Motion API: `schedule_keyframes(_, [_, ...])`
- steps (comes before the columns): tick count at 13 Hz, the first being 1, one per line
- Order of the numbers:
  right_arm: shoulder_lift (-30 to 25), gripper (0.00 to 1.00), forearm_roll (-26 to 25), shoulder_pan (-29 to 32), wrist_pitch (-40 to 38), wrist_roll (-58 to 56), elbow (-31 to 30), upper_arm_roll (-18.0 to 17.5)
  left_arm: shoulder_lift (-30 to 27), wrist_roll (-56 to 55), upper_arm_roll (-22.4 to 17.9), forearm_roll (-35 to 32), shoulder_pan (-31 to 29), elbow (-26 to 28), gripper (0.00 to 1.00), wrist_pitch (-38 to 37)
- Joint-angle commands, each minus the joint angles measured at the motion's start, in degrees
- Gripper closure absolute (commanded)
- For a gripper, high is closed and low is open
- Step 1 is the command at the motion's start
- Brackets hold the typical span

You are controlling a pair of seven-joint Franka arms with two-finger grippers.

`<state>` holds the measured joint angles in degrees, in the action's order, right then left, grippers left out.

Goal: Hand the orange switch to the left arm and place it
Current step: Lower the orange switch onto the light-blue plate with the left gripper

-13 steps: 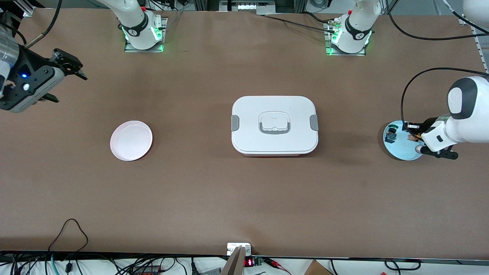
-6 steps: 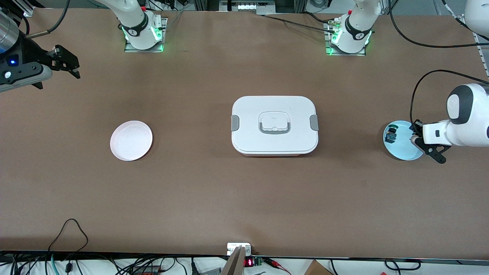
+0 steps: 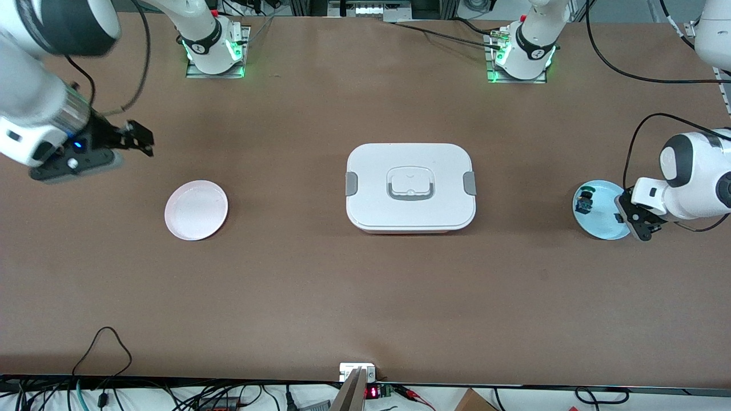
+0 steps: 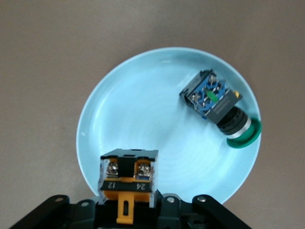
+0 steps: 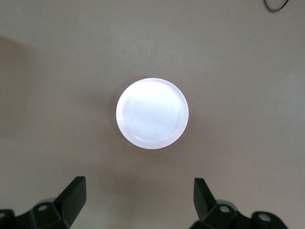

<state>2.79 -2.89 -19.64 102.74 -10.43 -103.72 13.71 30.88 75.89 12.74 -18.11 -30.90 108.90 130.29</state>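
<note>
The orange switch (image 4: pixel 127 177), a black block with an orange band and two screws, is clamped in my left gripper (image 4: pixel 127 210), which is shut on it over the rim of the blue plate (image 4: pixel 143 109). In the front view that left gripper (image 3: pixel 621 217) hangs over the blue plate's (image 3: pixel 599 222) edge at the left arm's end of the table. My right gripper (image 3: pixel 140 140) is open and holds nothing, up above the table beside the pink plate (image 3: pixel 196 209). Its own view shows the right gripper (image 5: pixel 138 200) spread wide with the pink plate (image 5: pixel 152 113) below. The white box (image 3: pixel 410 186) sits mid-table between the two plates.
A green-capped switch (image 4: pixel 221 107) lies on its side in the blue plate, also seen as the green-capped switch (image 3: pixel 583 201) in the front view. Cables and a small device (image 3: pixel 357 374) line the table edge nearest the front camera. Both arm bases (image 3: pixel 214 48) stand along the table edge farthest from the front camera.
The right arm swung in from the table's end toward the pink plate. The left gripper turned and shifted over the blue plate's edge, still shut on the orange switch.
</note>
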Motion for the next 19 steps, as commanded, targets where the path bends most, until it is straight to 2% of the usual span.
schedule_keyframes(1, [-0.6, 0.0, -0.97, 0.22, 1.06, 0.85, -0.17, -0.35, 0.23, 5.67, 0.88, -1.58, -1.09, 1.05, 0.92, 1.11])
schedule_keyframes(7, [-0.59, 0.0, -0.63, 0.83, 1.06, 0.77, 2.29, -0.17, 1.2, 12.97, 1.32, -1.58, -2.58, 3.6, 0.9, 6.91])
schedule_keyframes(8, [-0.94, 0.0, -0.71, 0.83, 0.19, 0.33, 4.38, -0.09, 0.94, 12.88, 1.49, -1.49, -2.58, 4.13, 0.86, 6.91])
schedule_keyframes(9, [-1.03, 0.0, -0.45, 0.83, -2.17, 0.5, 7.88, -0.09, 0.85, 12.88, 1.58, -1.49, -2.58, 4.31, 0.77, 6.82])
schedule_keyframes(10, [-0.6, 0.0, -0.36, 0.48, -4.2, 0.85, 9.83, -0.26, 0.76, 12.97, 1.67, -1.49, -2.58, 4.39, 0.64, 6.82])
schedule_keyframes(11, [-0.59, 0.0, -0.28, 0.39, -5.09, 2.16, 10.03, -0.26, 0.59, 13.06, 2.45, -1.4, -2.93, 4.4, 0.3, 6.47])
schedule_keyframes(12, [-0.59, 0.0, 0.59, 0.48, -5.1, 3.13, 10.12, -0.35, 0.24, 13.41, 4.2, -1.4, -4.15, 4.4, 0.0, 5.86])
schedule_keyframes(14, [-0.51, 0.0, 4.02, 0.57, -5.18, 2.96, 10.73, -0.26, 0.15, 13.5, 6.06, -1.4, -5.92, 4.31, 0.0, 4.98])
schedule_keyframes(19, [-0.68, 0.0, 4.21, 0.65, -6.41, 3.49, 11.26, -0.26, -2.04, 13.41, 6.59, -1.4, -5.92, 4.05, 0.0, 2.44])
